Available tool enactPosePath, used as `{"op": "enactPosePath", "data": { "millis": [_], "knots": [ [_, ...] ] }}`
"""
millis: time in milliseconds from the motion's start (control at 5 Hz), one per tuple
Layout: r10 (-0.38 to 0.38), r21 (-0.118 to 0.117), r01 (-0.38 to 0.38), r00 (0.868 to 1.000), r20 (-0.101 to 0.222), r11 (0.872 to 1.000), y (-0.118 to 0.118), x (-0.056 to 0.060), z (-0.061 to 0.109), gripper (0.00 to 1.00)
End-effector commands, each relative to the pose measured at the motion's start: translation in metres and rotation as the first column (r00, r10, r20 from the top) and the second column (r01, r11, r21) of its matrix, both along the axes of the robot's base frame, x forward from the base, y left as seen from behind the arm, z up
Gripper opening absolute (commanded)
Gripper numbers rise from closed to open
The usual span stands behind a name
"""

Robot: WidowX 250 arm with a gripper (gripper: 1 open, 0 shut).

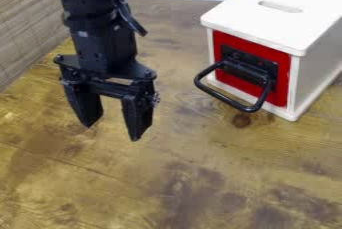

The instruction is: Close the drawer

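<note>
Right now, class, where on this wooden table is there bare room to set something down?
Bare wood lies along the near edge, below the gripper and in front of the white cabinet. The far left corner is taken up by a woven panel. It is bare between the fingers and the drawer's black loop handle.

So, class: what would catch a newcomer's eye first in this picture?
The black gripper hangs at left, fingers spread over the wooden table, holding nothing. At upper right stands a white cabinet; its red drawer carries a big black loop handle facing the gripper.
</note>
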State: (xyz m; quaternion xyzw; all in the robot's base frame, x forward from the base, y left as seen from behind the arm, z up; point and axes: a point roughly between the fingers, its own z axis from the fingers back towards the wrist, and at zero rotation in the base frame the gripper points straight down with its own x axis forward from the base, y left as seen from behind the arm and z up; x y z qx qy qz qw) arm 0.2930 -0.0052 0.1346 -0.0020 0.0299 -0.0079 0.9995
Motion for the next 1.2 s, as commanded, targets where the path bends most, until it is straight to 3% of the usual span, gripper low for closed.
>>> {"op": "enactPosePath", "data": {
  "millis": [0, 200, 400, 800, 1000],
  "knots": [
    [0.018, -0.001, -0.018, 1.000, -0.008, 1.000, 0.018, 0.004, -0.011, 1.00],
    [0.046, 0.002, -0.046, 0.999, -0.013, 0.999, 0.022, 0.003, -0.014, 1.00],
    [0.041, 0.010, -0.041, 0.999, -0.002, 0.999, 0.020, 0.000, -0.005, 1.00],
    [0.067, 0.020, -0.068, 0.997, 0.038, 0.997, 0.029, 0.015, 0.024, 1.00],
    [0.009, 0.027, -0.010, 0.999, 0.042, 1.000, 0.021, 0.013, 0.018, 1.00]
  ]
}}
